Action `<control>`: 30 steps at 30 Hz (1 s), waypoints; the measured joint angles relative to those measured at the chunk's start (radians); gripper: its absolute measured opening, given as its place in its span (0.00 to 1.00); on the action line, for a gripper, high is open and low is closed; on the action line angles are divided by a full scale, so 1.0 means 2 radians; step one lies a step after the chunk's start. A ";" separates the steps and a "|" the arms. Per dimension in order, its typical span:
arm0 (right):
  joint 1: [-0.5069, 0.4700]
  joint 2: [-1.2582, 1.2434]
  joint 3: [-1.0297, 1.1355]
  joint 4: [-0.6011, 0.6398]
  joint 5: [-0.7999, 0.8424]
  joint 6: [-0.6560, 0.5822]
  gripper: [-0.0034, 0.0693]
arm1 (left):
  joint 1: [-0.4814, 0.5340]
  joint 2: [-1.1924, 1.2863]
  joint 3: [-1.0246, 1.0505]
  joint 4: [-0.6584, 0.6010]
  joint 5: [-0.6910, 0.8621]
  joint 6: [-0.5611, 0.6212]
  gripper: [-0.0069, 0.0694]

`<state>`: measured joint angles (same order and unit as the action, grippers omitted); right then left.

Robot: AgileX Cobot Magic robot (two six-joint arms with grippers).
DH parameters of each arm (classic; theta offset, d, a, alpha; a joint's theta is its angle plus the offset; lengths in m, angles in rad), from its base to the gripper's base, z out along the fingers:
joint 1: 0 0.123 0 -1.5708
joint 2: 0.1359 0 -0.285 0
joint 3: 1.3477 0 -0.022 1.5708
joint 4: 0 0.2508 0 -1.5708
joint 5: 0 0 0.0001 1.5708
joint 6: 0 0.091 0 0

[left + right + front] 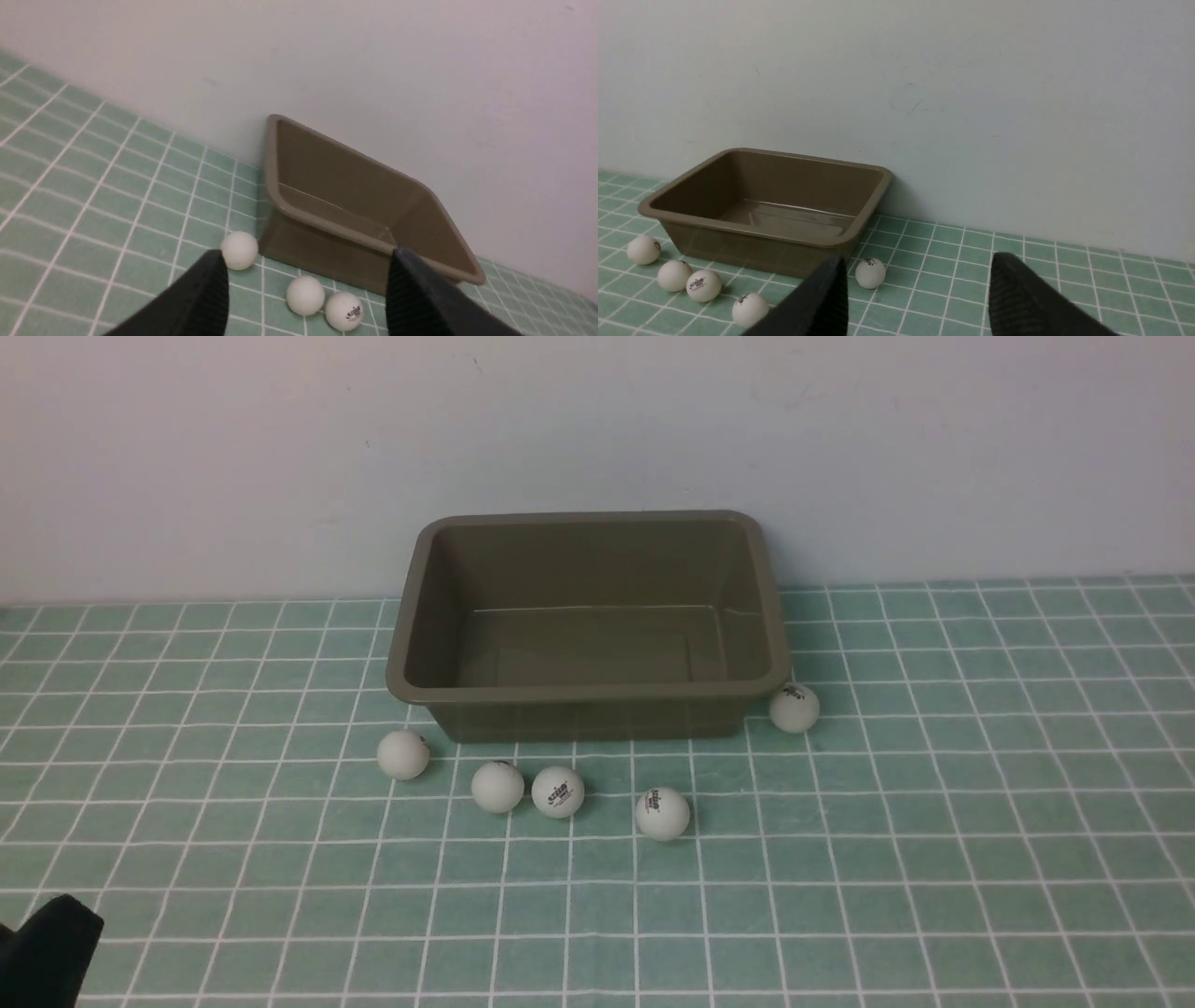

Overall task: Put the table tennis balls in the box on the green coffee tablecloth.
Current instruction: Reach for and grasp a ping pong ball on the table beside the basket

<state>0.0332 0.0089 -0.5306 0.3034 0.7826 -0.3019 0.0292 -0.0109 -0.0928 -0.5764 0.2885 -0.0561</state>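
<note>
5 table tennis balls rest on the green coffee tablecloth, all outside the box — 4 near its front wall, 1 beside its right corner. The left fingers and right fingers stand spread, gripping nothing.

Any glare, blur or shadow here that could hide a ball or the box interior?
Front view: even light, balls sharp, soft shadows, only a faint sheen on the box floor. Left wrist view: slightly soft overall, left gripper blurred up close. Right wrist view: same sheen, right gripper blurred.
</note>
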 joint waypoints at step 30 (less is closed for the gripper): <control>0.000 0.065 0.000 0.151 0.048 -0.134 0.57 | -0.002 0.799 -0.476 -0.116 0.244 0.560 0.70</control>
<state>0.0332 0.1382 -0.5306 0.6060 0.8789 -0.5697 0.0252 1.5878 -1.0450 -0.8086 0.7767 1.0635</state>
